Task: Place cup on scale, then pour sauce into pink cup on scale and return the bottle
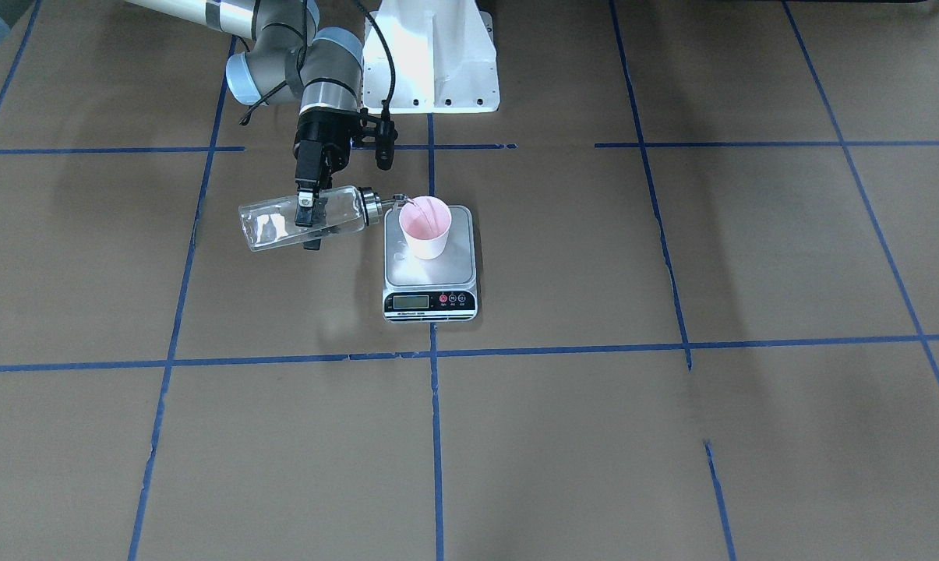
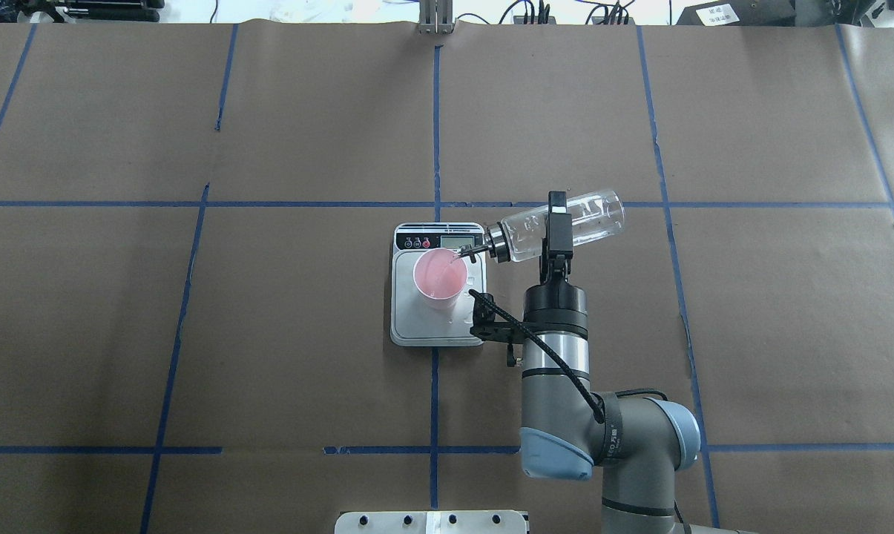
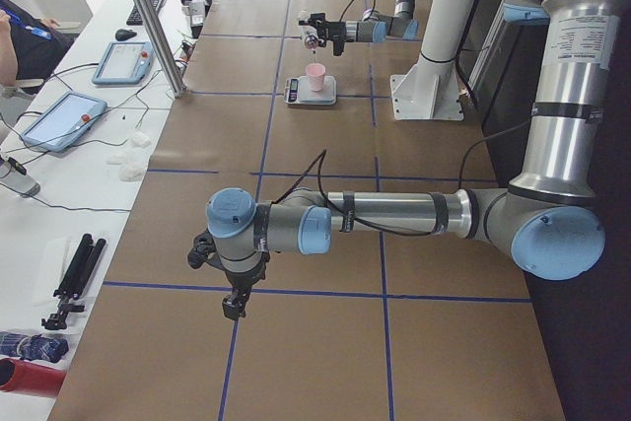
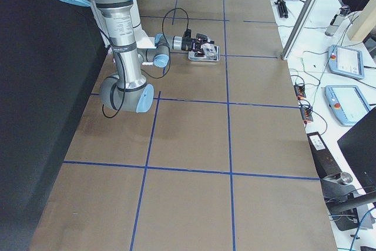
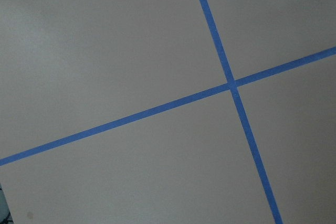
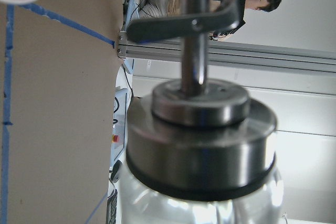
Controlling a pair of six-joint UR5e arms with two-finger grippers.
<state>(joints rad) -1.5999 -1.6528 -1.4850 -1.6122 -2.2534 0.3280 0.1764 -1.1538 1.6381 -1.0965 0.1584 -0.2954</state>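
Observation:
The pink cup (image 1: 426, 230) stands upright on the scale (image 1: 430, 274), toward its back edge; both also show in the overhead view, the cup (image 2: 439, 278) on the scale (image 2: 432, 326). My right gripper (image 2: 556, 226) is shut on the clear glass bottle (image 2: 591, 215) and holds it nearly level. The silver spout (image 2: 470, 254) is over the cup's rim. The clear sauce is hard to make out; a thin clear line runs from the spout (image 1: 397, 201) into the cup. My left gripper (image 3: 234, 303) hangs far away over bare table; I cannot tell if it is open or shut.
The robot's white base (image 1: 430, 62) stands behind the scale. A few clear droplets (image 1: 401, 253) lie on the scale's platform. Tablets (image 3: 64, 117) and a metal post (image 3: 148, 17) stand past the table's far edge. The left wrist view shows only brown paper and blue tape (image 5: 231, 85).

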